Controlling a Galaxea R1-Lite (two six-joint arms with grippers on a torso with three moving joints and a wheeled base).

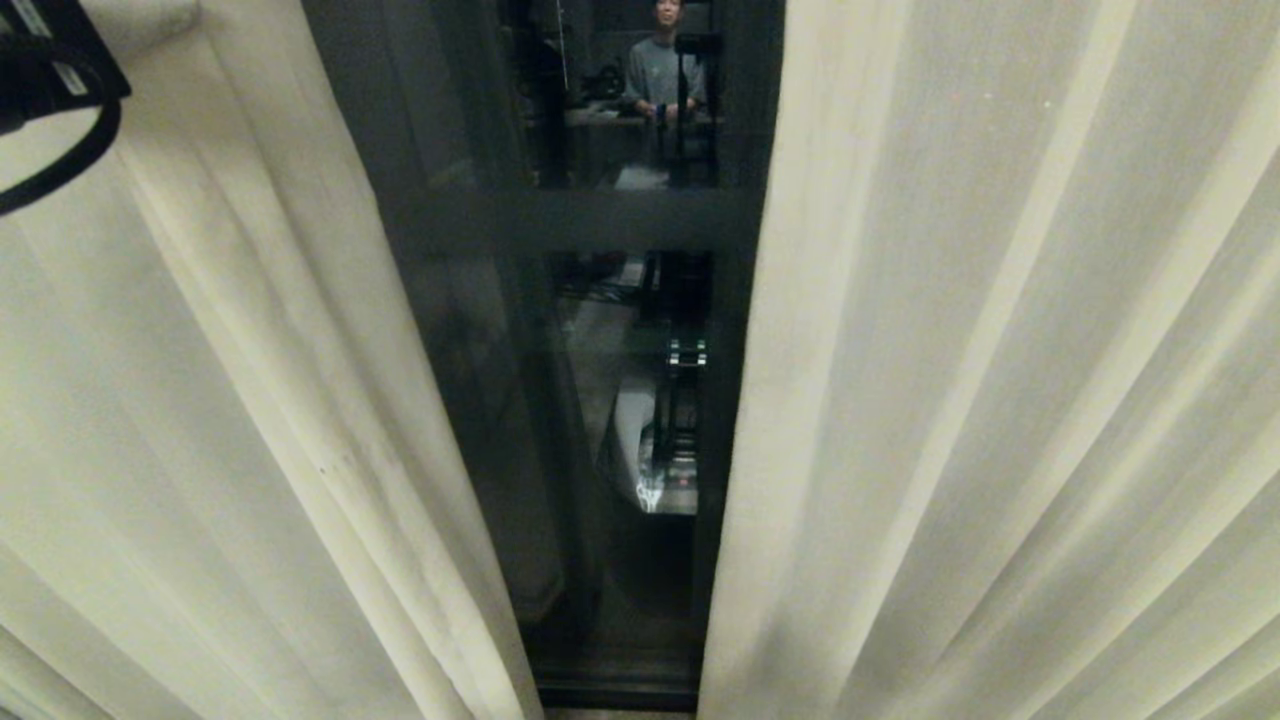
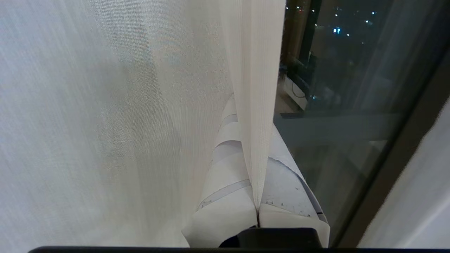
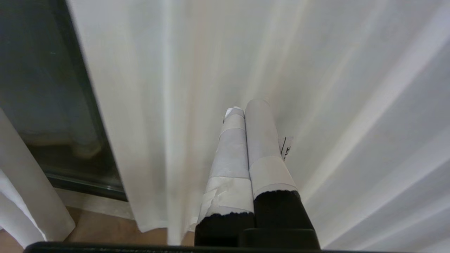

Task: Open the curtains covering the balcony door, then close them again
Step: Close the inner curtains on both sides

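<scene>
Most of the balcony door [image 1: 560,220] is hidden behind the curtains [image 1: 1000,380]; only a thin dark strip shows in the middle of the head view, running from top to bottom; a paler band crosses the glass near the upper middle. In the glass you can see a person [image 1: 660,70] at the top, fairly clearly. The left curtain panel [image 1: 200,420] fills the left side and the other panel fills the right; their long folds run up and down and draw together toward the bottom of the frame.

The left arm [image 1: 50,90] is cut off at the upper left corner of the head view; in the left wrist view the left gripper [image 2: 258,211] is pinched tight on the edge of the left curtain panel, beside the glass. In the right wrist view the right gripper [image 3: 246,116] has its fingers pressed together with nothing between them, close against the curtain folds.
</scene>
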